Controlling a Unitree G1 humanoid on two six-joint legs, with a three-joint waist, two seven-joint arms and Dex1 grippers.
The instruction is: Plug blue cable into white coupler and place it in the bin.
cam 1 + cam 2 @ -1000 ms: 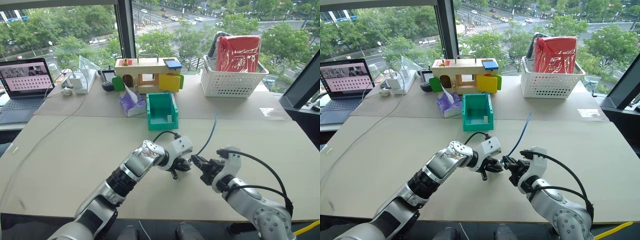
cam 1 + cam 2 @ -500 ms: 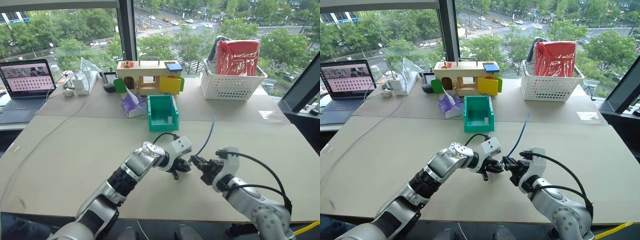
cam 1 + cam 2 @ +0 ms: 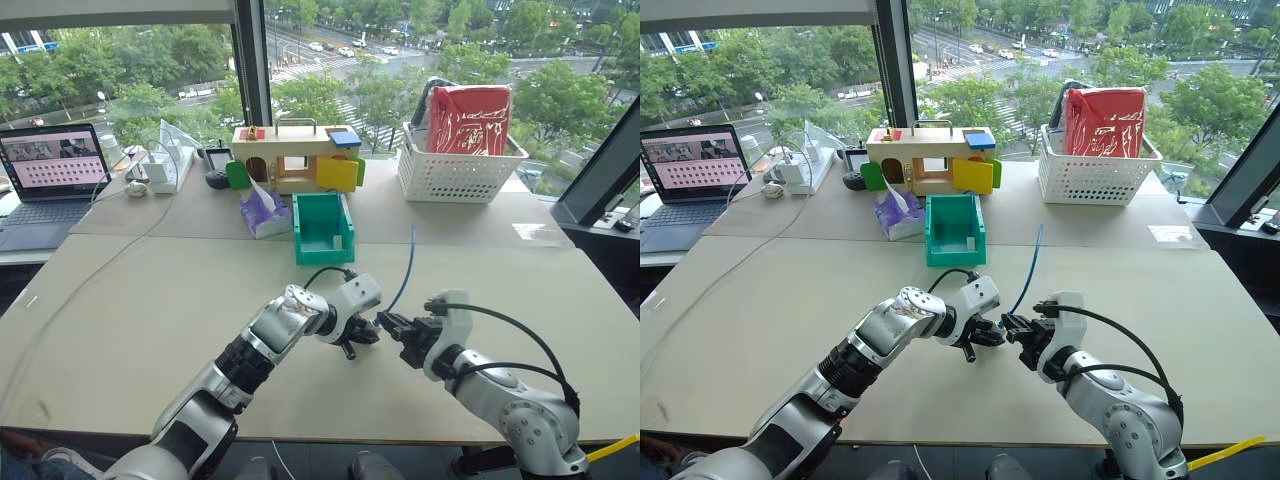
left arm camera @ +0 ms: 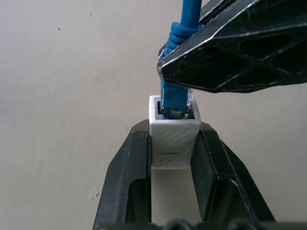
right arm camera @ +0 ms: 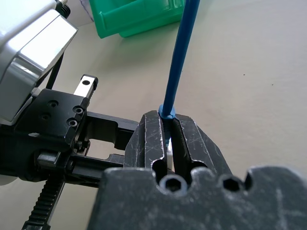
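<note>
the left gripper (image 4: pixel 172 143) pinches the white coupler (image 4: pixel 174 141), a small ribbed plastic block, socket facing the right gripper (image 5: pixel 168 132). that one is pressed together on the blue cable (image 5: pixel 178 60) just behind its plug, whose tip sits in the socket mouth, long axis in line with the coupler; likely a straight push seats it. the thin, smooth cord arcs up toward the far side. the bin (image 3: pixel 323 226), glossy green plastic, stands beyond both, slightly left, about equally near either arm.

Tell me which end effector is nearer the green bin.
Left, narrowly. The left end effector holds the white coupler almost straight in front of the green bin; the right end effector, clamped on the blue cable, sits beside it, further to the right.
</note>
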